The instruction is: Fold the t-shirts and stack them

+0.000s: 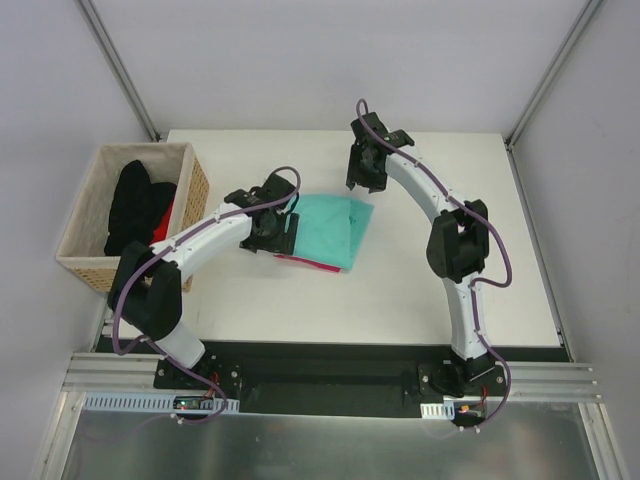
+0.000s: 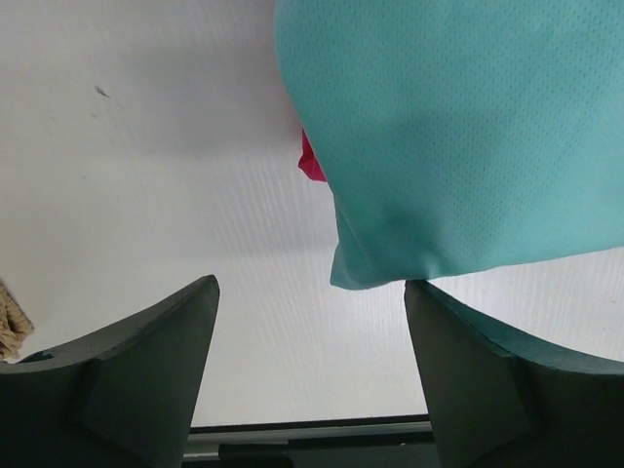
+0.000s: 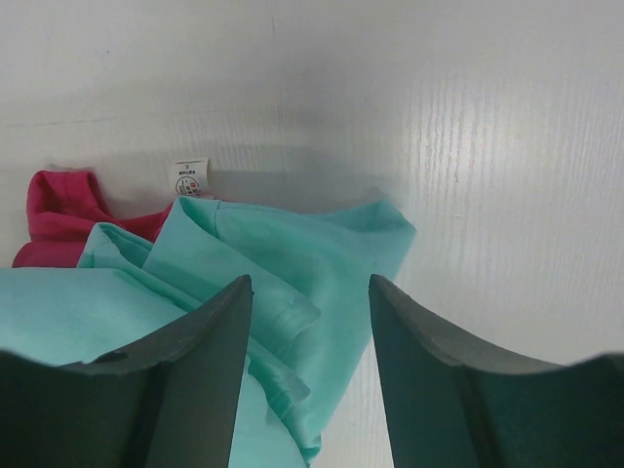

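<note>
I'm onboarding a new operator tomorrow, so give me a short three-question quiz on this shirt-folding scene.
1. True or false: the teal t-shirt lies on top of the pink t-shirt.
2. Where is the black garment? A) in the basket B) spread flat on the table C) draped over an arm
3. Fill in: the left gripper and the right gripper each hold their jaws ____, gripping nothing.

Key: 1 true; 2 A; 3 open.
</note>
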### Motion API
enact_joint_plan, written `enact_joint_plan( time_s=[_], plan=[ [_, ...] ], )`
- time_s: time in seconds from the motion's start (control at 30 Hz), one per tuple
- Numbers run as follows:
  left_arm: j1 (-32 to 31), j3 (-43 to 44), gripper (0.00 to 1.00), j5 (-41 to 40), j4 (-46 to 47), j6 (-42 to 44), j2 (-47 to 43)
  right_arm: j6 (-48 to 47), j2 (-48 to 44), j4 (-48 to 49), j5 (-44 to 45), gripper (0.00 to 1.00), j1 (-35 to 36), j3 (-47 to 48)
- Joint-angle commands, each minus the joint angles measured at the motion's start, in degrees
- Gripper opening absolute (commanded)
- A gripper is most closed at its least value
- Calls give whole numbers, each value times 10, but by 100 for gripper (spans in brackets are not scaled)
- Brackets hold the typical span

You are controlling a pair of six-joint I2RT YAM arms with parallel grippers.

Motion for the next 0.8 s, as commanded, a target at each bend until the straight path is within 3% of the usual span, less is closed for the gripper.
enact_joint_plan(
  time_s=[0.0,0.5,0.77],
  plan=[
    [8,-15,77,-25,-13,-8,-44,-9,-26,-16,12,55,-2,33],
    [18,-47,79,-61,-34,-46,-88,-21,-72,-17,16,55,0,25],
    [29,-37,81,-92,-42,-60,-143,-29,-67,-27,17,47,43,39]
  ],
)
